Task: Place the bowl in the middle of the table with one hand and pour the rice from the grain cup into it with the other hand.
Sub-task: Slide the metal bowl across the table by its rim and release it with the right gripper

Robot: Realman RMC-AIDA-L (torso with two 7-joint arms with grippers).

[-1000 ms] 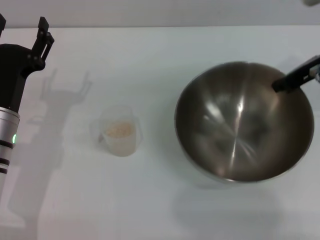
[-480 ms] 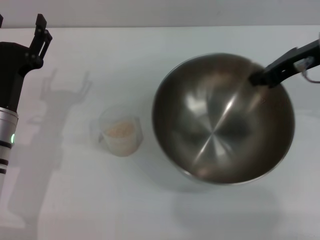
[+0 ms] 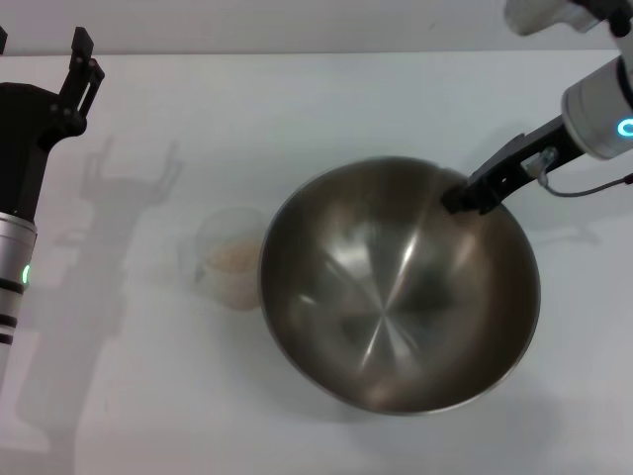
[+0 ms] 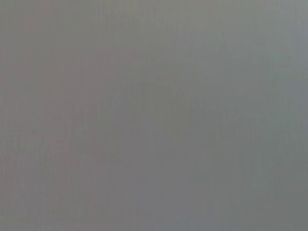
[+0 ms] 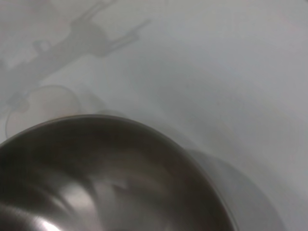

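Observation:
The steel bowl [image 3: 396, 287] is near the middle of the white table [image 3: 297, 109]; whether it rests on the table does not show. My right gripper [image 3: 461, 199] is shut on its far right rim. The bowl's left edge overlaps the frosted grain cup [image 3: 220, 259], which stands upright with pale rice [image 3: 224, 259] inside. The right wrist view shows the bowl's inside [image 5: 96, 183] and the cup [image 5: 45, 103] faintly beyond it. My left gripper [image 3: 45, 59] is open and empty at the far left, well apart from the cup. The left wrist view shows only flat grey.
The table's far edge [image 3: 316, 51] runs along the back. The left arm's shadow [image 3: 129, 188] falls on the table beside the cup. Bare white tabletop lies in front of the bowl and to its right.
My right gripper has carried the bowl leftward and toward me, from the right side to the middle. The bowl now covers part of the cup. The left arm has stayed still.

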